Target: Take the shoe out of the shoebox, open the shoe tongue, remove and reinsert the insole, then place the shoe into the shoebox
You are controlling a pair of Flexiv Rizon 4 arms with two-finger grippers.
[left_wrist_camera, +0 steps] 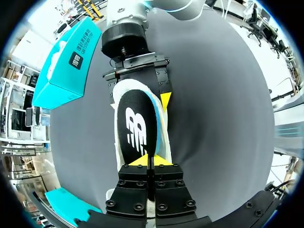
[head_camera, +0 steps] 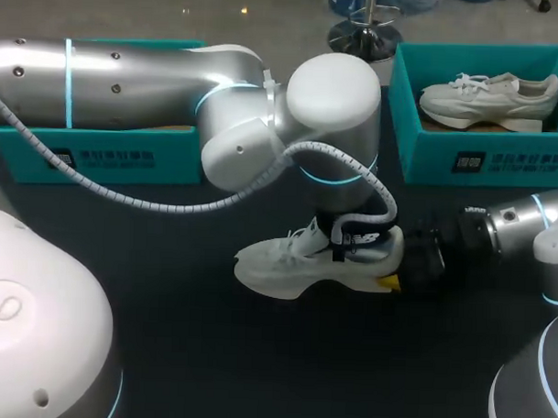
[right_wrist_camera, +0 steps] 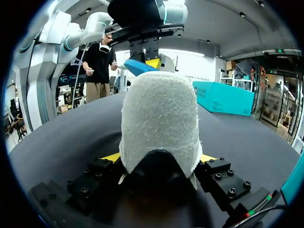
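A white shoe (head_camera: 291, 264) stands on the dark table, toe towards the left. My right gripper (right_wrist_camera: 159, 159) is shut on its heel (right_wrist_camera: 159, 118), one yellow tip on each side. The heel end, seen from above, is where that gripper (head_camera: 396, 268) meets the shoe. My left gripper (left_wrist_camera: 148, 160) comes down over the shoe's opening and is shut on the black insole (left_wrist_camera: 137, 128), which sticks partly out of the shoe (left_wrist_camera: 118, 156). In the right wrist view the insole's blue underside (right_wrist_camera: 140, 67) shows above the heel, with the left gripper over it.
A teal shoebox (head_camera: 482, 166) at the back right holds a second white shoe (head_camera: 489, 97). Another teal box (head_camera: 107, 157) lies at the back left, mostly behind my left arm (head_camera: 128, 80). Bare dark table lies in front of the shoe.
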